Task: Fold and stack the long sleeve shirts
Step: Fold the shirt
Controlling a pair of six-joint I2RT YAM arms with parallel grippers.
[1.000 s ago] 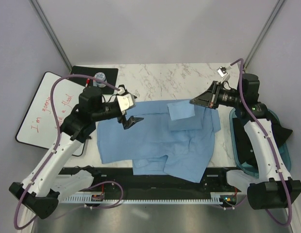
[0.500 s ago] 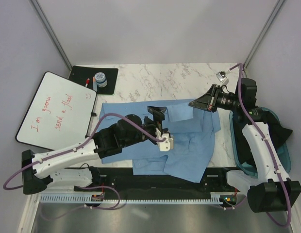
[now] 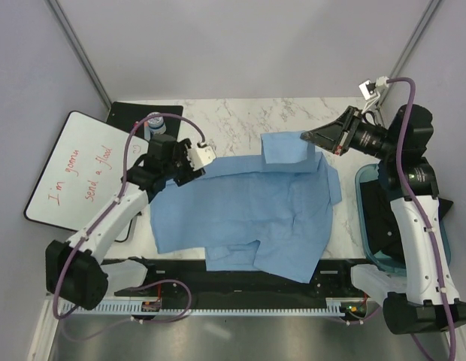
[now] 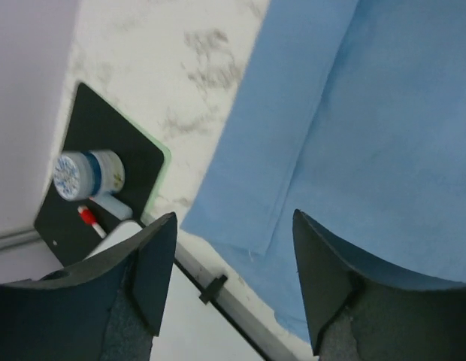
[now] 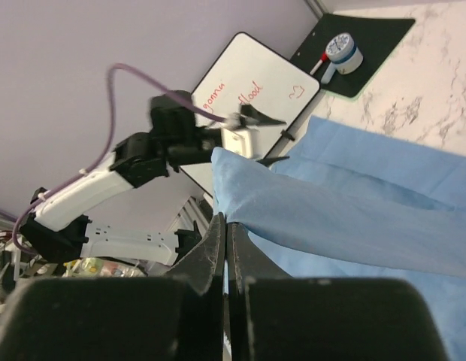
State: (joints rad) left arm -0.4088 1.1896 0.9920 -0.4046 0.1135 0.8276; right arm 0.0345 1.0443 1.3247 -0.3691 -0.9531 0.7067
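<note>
Shirt: a light-blue long-sleeve shirt [image 3: 240,214] of thin cloth lies spread over the middle of the white marbled tabletop [image 3: 240,120], and its near hem is rumpled towards 6 o'clock.
Right side: my right fingers [image 3: 323,137] are pressed together on the cuff end of one sleeve [image 3: 287,147], holding it lifted at about 1 o'clock. The cloth drapes away from the tips.
Left side: my left fingers [image 4: 146,282] are spread with nothing between them, hovering over the shirt's edge at 10 o'clock.
Handling: I judge it light, limp and quick to slide or wrinkle. It will sag wherever it isn't held.
Where to hold: pinch at seams, cuffs, corners or the hem, and use both sides so the fold stays square.
Bin: a teal plastic bin [image 3: 366,226] sits at 3 to 4 o'clock. Something dark lies inside, but I can't tell what.
Mat: a flat black mat [image 3: 173,113] at 11 o'clock carries a small round jar [image 4: 89,173] with its lid on, so the contents are hidden.
</note>
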